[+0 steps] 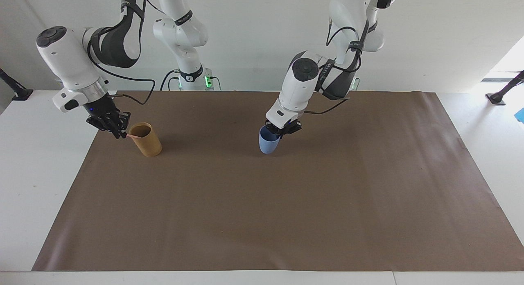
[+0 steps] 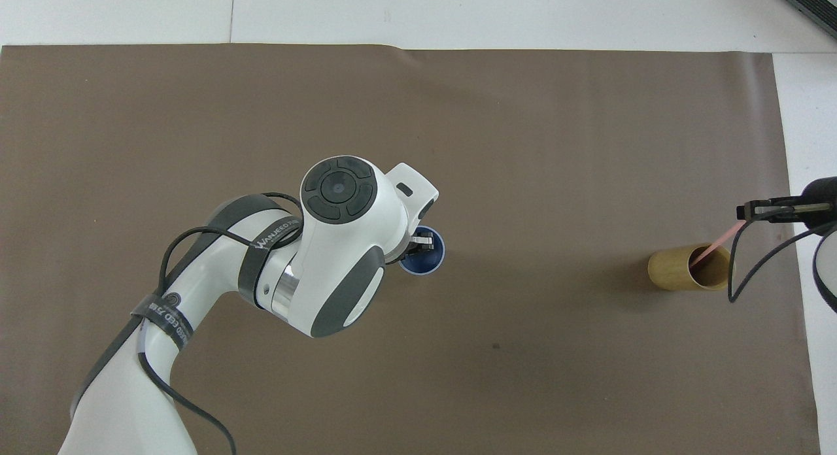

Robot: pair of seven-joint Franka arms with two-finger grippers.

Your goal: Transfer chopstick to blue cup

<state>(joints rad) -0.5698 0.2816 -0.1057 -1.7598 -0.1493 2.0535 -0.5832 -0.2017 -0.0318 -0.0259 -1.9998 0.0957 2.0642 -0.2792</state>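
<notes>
The blue cup (image 1: 268,143) (image 2: 426,259) is near the middle of the mat, slightly tilted. My left gripper (image 1: 282,130) (image 2: 422,244) is shut on its rim, one finger inside the cup. I cannot tell whether the cup rests on the mat. The pale pink chopstick (image 1: 132,135) (image 2: 716,244) leans out of the tan-brown cup (image 1: 147,141) (image 2: 680,267) at the right arm's end of the mat. My right gripper (image 1: 121,132) (image 2: 744,212) is closing on the chopstick's upper end, beside and just above the tan cup's rim. The chopstick's lower end is inside that cup.
A brown mat (image 1: 262,215) (image 2: 523,148) covers most of the white table (image 1: 41,174). A dark object (image 2: 814,0) lies at the table's corner farthest from the robots, at the right arm's end.
</notes>
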